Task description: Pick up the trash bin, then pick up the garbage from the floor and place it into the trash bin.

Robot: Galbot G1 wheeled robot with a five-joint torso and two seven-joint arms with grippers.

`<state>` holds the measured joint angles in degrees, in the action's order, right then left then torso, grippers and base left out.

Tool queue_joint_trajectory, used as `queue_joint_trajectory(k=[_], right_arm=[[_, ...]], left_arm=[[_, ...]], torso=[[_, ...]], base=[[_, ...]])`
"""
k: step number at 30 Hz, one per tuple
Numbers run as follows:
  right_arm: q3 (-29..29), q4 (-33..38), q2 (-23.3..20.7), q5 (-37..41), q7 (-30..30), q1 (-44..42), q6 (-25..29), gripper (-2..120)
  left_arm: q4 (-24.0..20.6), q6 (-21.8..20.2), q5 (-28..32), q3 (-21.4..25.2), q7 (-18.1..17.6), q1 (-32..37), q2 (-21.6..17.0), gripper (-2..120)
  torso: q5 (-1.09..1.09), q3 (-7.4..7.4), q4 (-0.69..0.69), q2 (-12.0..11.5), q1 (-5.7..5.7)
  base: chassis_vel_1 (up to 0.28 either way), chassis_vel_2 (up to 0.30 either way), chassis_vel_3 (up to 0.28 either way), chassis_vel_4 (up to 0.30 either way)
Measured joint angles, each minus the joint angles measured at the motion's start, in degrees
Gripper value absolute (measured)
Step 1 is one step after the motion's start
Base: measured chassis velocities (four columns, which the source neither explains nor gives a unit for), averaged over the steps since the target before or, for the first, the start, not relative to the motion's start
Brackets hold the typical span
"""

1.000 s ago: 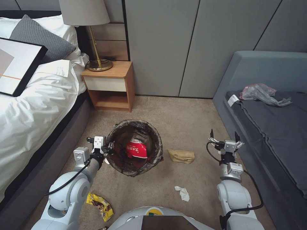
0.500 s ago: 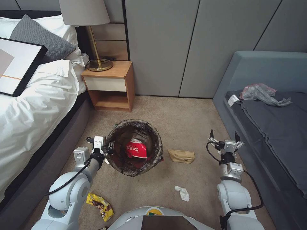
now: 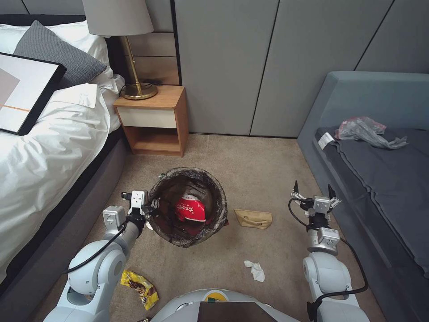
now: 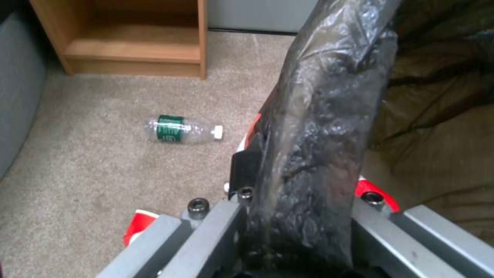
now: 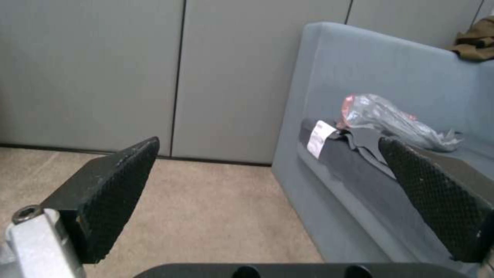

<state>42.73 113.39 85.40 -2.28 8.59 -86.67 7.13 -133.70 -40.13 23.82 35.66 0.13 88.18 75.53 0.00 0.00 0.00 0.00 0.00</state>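
The trash bin (image 3: pixel 213 213), lined with a dark bag, is in front of me on the carpet side, with a red-and-white paper cup (image 3: pixel 191 209) inside. My left gripper (image 3: pixel 150 209) is shut on its near-left rim; the left wrist view has the liner-covered rim (image 4: pixel 319 127) clamped between the jaws of the left gripper (image 4: pixel 298 185). Garbage lies on the floor: a tan paper bag (image 3: pixel 253 218), a white tissue (image 3: pixel 255 270), a yellow snack wrapper (image 3: pixel 139 288) and a clear bottle (image 4: pixel 181 129). My right gripper (image 3: pixel 313 188) (image 5: pixel 268 185) hovers open and empty to the right.
A bed (image 3: pixel 40 152) borders the left and a wooden nightstand (image 3: pixel 154 118) with a lamp stands behind the bin. A grey sofa (image 3: pixel 380 179) lines the right, with a grey translucent plastic bag (image 3: pixel 366 131) on it. Open carpet lies between them.
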Motion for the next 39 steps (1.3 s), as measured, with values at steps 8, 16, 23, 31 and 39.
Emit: queue_joint_trajectory(k=[8, 16, 23, 31, 39], right_arm=[[0.0, 0.0, 0.0, 0.0, 0.0, 0.0, 0.0, 100], [0.0, 0.0, 0.0, 0.0, 0.0, 0.0, 0.0, 100], [0.0, 0.0, 0.0, 0.0, 0.0, 0.0, 0.0, 100], [0.0, 0.0, 0.0, 0.0, 0.0, 0.0, 0.0, 100], [0.0, 0.0, 0.0, 0.0, 0.0, 0.0, 0.0, 100]], left_arm=[[0.0, 0.0, 0.0, 0.0, 0.0, 0.0, 0.0, 0], [0.0, 0.0, 0.0, 0.0, 0.0, 0.0, 0.0, 0], [0.0, 0.0, 0.0, 0.0, 0.0, 0.0, 0.0, 0], [0.0, 0.0, 0.0, 0.0, 0.0, 0.0, 0.0, 0], [0.0, 0.0, 0.0, 0.0, 0.0, 0.0, 0.0, 0]], torso=[[0.0, 0.0, 0.0, 0.0, 0.0], [0.0, 0.0, 0.0, 0.0, 0.0], [0.0, 0.0, 0.0, 0.0, 0.0], [0.0, 0.0, 0.0, 0.0, 0.0], [0.0, 0.0, 0.0, 0.0, 0.0]], base=[[0.0, 0.0, 0.0, 0.0], [0.0, 0.0, 0.0, 0.0], [0.0, 0.0, 0.0, 0.0], [0.0, 0.0, 0.0, 0.0], [0.0, 0.0, 0.0, 0.0]])
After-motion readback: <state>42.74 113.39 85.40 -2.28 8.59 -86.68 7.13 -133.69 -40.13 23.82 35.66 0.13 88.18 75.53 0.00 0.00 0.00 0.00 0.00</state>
